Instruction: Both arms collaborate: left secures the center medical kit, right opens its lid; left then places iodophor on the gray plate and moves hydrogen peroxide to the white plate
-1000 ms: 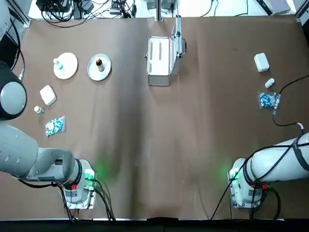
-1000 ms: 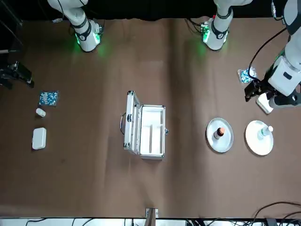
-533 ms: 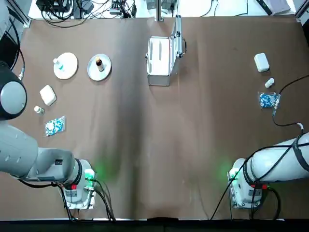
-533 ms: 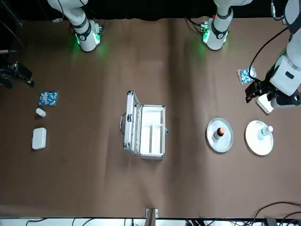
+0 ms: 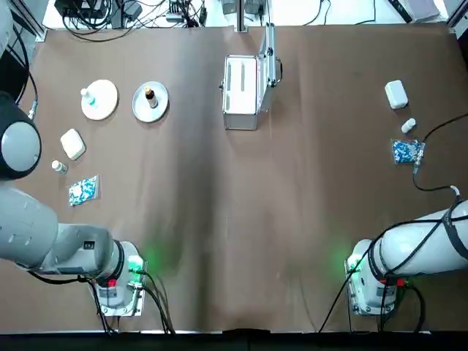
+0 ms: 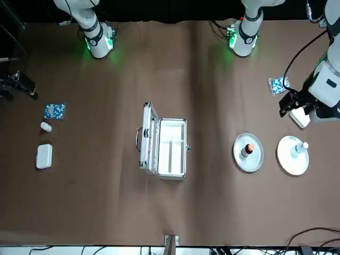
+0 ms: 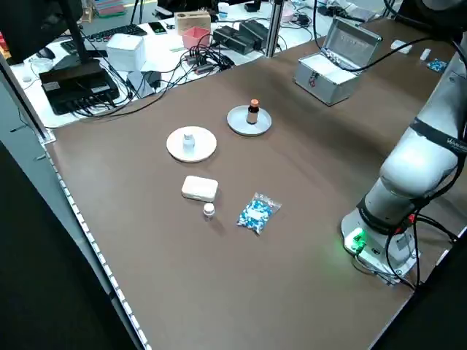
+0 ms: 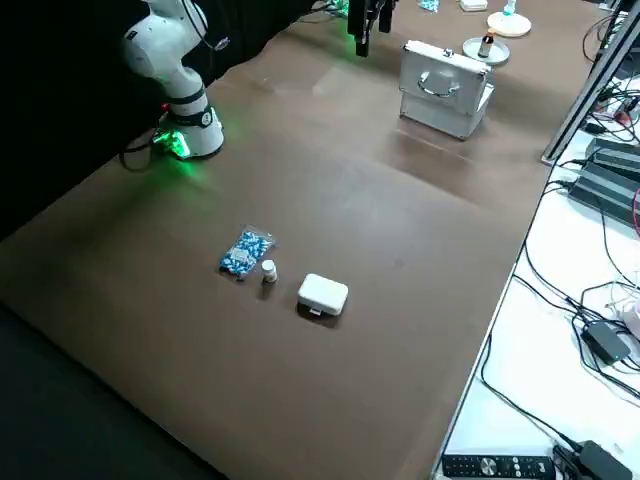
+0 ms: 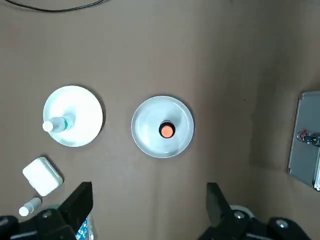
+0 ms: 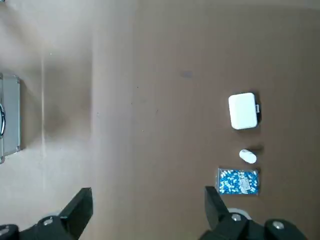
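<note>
The medical kit (image 5: pixel 245 91) stands at the far middle of the worktop (image 5: pixel 234 219), at about 12 o'clock in the top view. Its lid is upright on the robot's right side, so the pale inside lies open from above. This fits the work: the lid had to be out of the way for bottles to be taken out.

At about 10 o'clock from the middle are the two plates, near each other but apart. The gray plate (image 5: pixel 151 101) is the nearer one to the kit and carries the iodophor (image 5: pixel 150 94), upright at its centre. The white plate (image 5: pixel 99 99) is further to the robot's left and carries the hydrogen peroxide (image 9: pixel 56 124), which stands upright near the middle. With each bottle on its own plate, I judge the task as finished or almost finished.

The left gripper (image 6: pixel 289 102) hangs high above the worktop's left side, beside the white plate and over a white box (image 5: pixel 72 143); in its wrist view the jaws are wide apart and hold nothing. The right gripper (image 10: pixel 145 210) is also raised, well apart from the kit; its jaws are apart and empty too. Both arms look withdrawn, probably to leave the plates free.
</note>
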